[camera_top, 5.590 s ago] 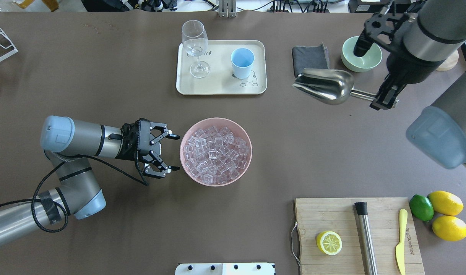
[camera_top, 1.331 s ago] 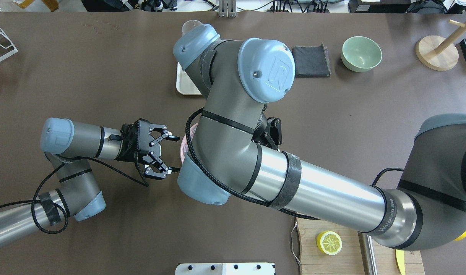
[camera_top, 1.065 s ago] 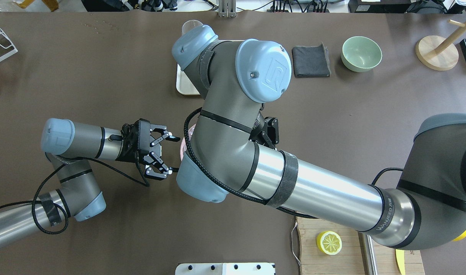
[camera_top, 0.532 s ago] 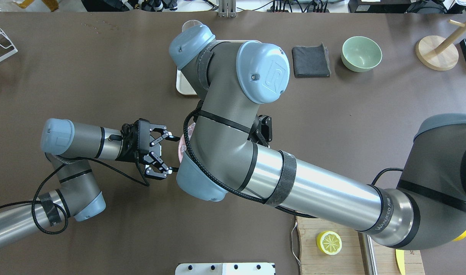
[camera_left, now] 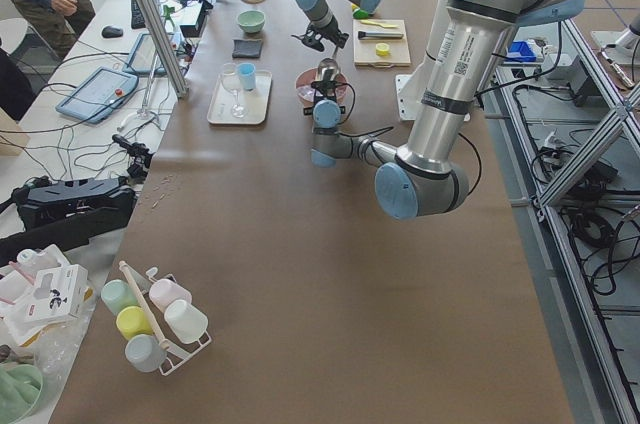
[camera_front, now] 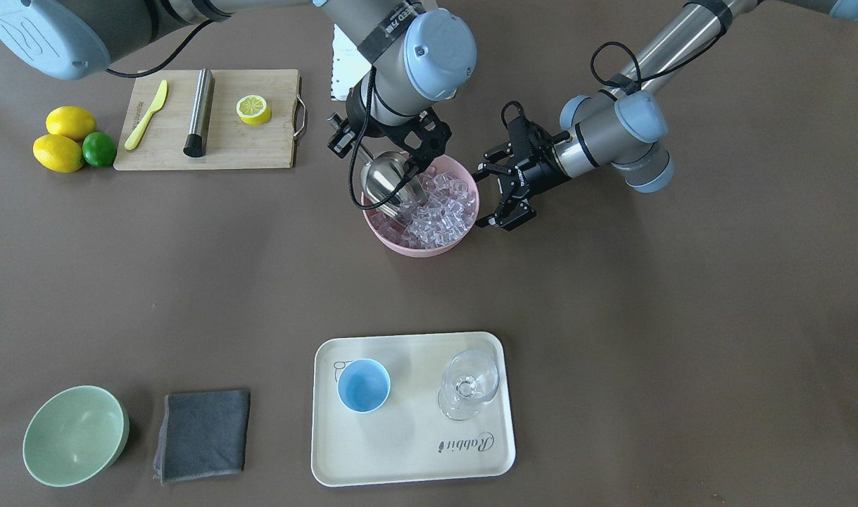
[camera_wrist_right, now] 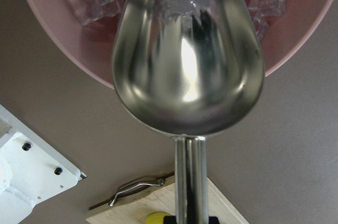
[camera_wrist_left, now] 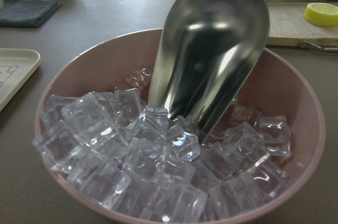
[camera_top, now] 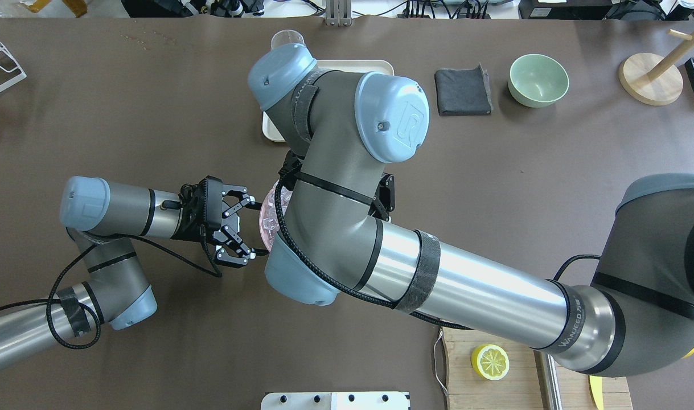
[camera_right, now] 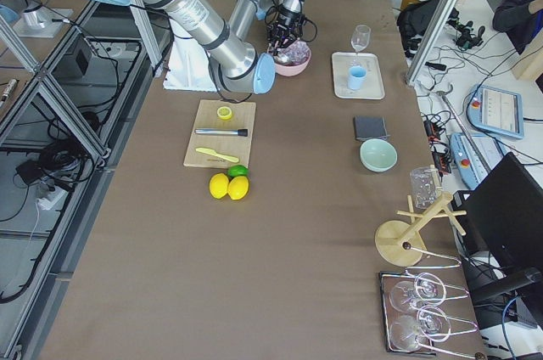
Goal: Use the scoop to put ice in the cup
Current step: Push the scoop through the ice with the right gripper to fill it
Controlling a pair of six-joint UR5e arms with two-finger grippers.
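Observation:
My right gripper (camera_front: 393, 144) is shut on the thin handle (camera_wrist_right: 189, 182) of the steel scoop (camera_front: 390, 184). The scoop tilts mouth-down into the ice (camera_front: 443, 208) in the pink bowl (camera_front: 400, 243), its lip among the cubes (camera_wrist_left: 132, 171). The scoop's back shows in the upper middle of the left wrist view (camera_wrist_left: 211, 49). My left gripper (camera_front: 486, 198) is open at the bowl's side, fingertips close to the rim, holding nothing. The light-blue cup (camera_front: 363, 385) stands upright on the cream tray (camera_front: 414, 451). In the overhead view the right arm hides the cup and scoop.
A clear stemmed glass (camera_front: 469, 384) stands beside the cup on the tray. A pale green bowl (camera_front: 73, 435) and a grey cloth (camera_front: 203, 433) lie beside the tray. A cutting board (camera_front: 210, 151) holds a steel cylinder (camera_front: 200, 111), a knife and a lemon half.
My right arm has carried the scoop from near the green bowl to the pink bowl and keeps shifting left over it. The bowl's edge has slid slightly toward my still left gripper.

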